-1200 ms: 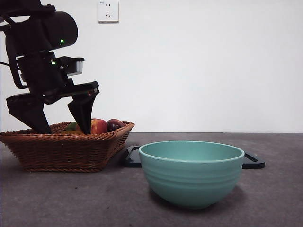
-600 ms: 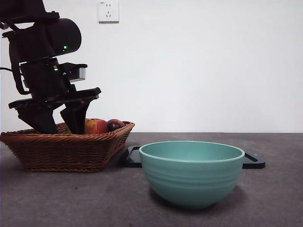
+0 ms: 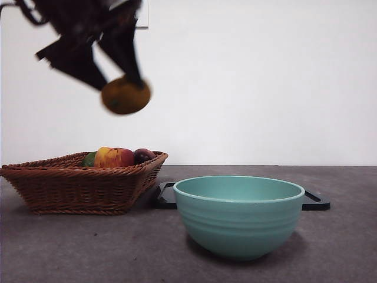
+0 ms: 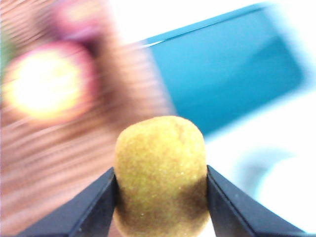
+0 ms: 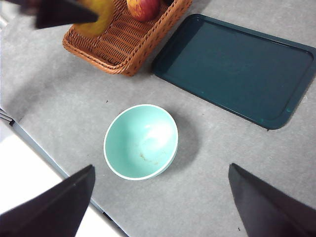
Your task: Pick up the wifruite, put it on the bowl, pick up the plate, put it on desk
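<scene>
My left gripper (image 3: 118, 82) hangs high above the wicker basket (image 3: 82, 183), shut on the brown wifruite (image 3: 125, 95). In the left wrist view the wifruite (image 4: 160, 175) sits squeezed between both black jaws, well above the basket. The mint-green bowl (image 3: 238, 215) stands empty on the desk (image 3: 88, 247) at front centre, also seen as the bowl (image 5: 140, 142) from the right wrist. A dark teal rectangular plate (image 5: 237, 69) lies flat behind the bowl. My right gripper (image 5: 160, 197) waits high off to the side of the bowl, open and empty.
The basket (image 5: 123, 39) holds a red-yellow apple (image 3: 115, 157), a dark purple fruit (image 3: 143, 155) and something green (image 3: 89, 158). The table's front edge (image 5: 54, 163) runs close to the bowl. A white wall with a socket (image 3: 140, 15) stands behind.
The left gripper has risen out of the basket with the wifruite in its jaws and shifted right. Bowl, plate and basket have not moved.
</scene>
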